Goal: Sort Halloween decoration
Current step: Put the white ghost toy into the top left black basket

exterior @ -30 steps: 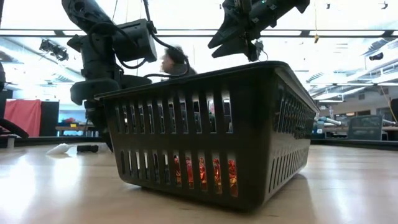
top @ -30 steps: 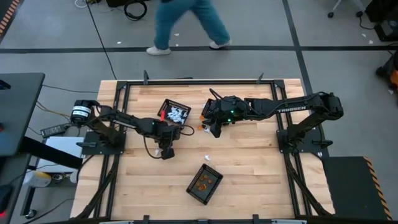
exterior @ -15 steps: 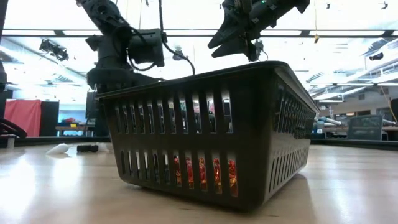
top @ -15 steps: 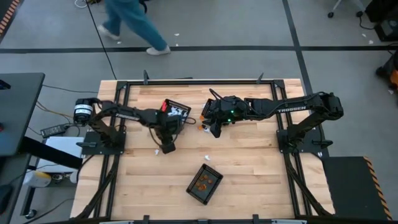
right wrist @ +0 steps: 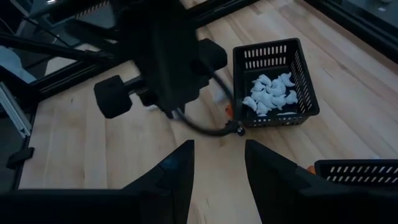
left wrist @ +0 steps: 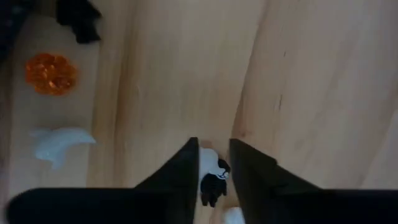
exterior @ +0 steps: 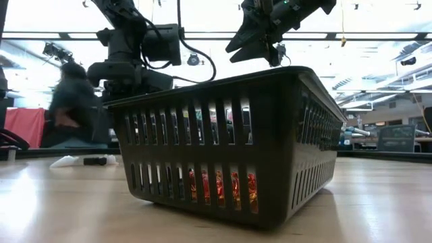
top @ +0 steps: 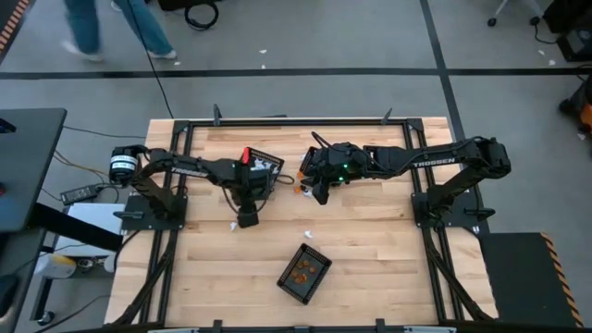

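Already partly sorted, with trinkets left on the table.
White ones fill one basket (right wrist: 273, 81), orange ones another (top: 304, 273). Left gripper (left wrist: 214, 163), fingers apart, straddles a black-and-white trinket (left wrist: 210, 177); right gripper (right wrist: 217, 165) hangs empty.

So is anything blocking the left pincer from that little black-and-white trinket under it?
Nothing visible. The trinket lies on bare table right between the open left pincer's fingers.

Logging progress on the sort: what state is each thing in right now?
Left claw: open, above a white-and-black trinket.
Right claw: open, empty, raised.
Basket of white trinkets: upright, partly filled.
Basket of orange trinkets: upright, few pieces.
Orange trinket: loose on table.
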You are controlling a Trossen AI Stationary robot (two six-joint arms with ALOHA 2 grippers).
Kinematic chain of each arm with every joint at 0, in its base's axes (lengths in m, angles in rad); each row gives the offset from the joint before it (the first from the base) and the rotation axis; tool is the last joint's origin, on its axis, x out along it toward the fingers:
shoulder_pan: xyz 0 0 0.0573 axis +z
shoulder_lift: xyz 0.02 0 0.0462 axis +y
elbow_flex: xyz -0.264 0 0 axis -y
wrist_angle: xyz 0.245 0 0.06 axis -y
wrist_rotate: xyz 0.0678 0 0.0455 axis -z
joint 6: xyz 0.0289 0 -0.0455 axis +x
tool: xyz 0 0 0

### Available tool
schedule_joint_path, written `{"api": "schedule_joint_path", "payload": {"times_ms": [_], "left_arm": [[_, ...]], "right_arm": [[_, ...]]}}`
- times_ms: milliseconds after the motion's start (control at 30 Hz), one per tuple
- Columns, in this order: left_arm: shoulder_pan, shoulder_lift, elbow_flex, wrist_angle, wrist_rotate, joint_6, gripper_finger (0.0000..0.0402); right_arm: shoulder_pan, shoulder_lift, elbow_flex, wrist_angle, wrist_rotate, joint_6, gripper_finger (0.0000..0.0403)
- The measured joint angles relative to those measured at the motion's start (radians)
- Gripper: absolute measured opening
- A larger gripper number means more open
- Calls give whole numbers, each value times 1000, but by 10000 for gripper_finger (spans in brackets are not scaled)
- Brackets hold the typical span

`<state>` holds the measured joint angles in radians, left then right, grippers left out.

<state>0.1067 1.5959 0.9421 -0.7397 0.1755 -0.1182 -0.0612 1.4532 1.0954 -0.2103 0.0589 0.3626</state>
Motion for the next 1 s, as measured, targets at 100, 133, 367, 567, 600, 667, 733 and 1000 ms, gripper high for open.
{"api": "schedule_joint_path", "payload": {"times_ms": [100, 133, 367, 567, 600, 667, 733, 1000], "left_arm": [[-33, 0, 0, 1, -44, 9, 136], [-39, 0, 0, 1, -46, 10, 147], [-54, 45, -2, -1, -52, 30, 162], [-55, 106, -1, -23, -70, 36, 155], [-54, 110, 0, -26, -69, 36, 155], [-54, 122, 4, -36, -71, 36, 153], [-54, 121, 3, -38, -75, 36, 148], [-54, 122, 3, -45, -72, 36, 94]], "right_arm": [[0, 0, 0, 0, 0, 1, 147], [0, 0, 0, 0, 0, 1, 147], [0, 0, 0, 10, 0, 1, 147], [0, 1, 0, 16, -3, 5, 147], [0, 1, 0, 16, -6, 5, 147], [1, 1, 0, 16, -8, 5, 147], [1, 1, 0, 16, -8, 5, 147], [1, 1, 0, 17, -8, 2, 147]]}}
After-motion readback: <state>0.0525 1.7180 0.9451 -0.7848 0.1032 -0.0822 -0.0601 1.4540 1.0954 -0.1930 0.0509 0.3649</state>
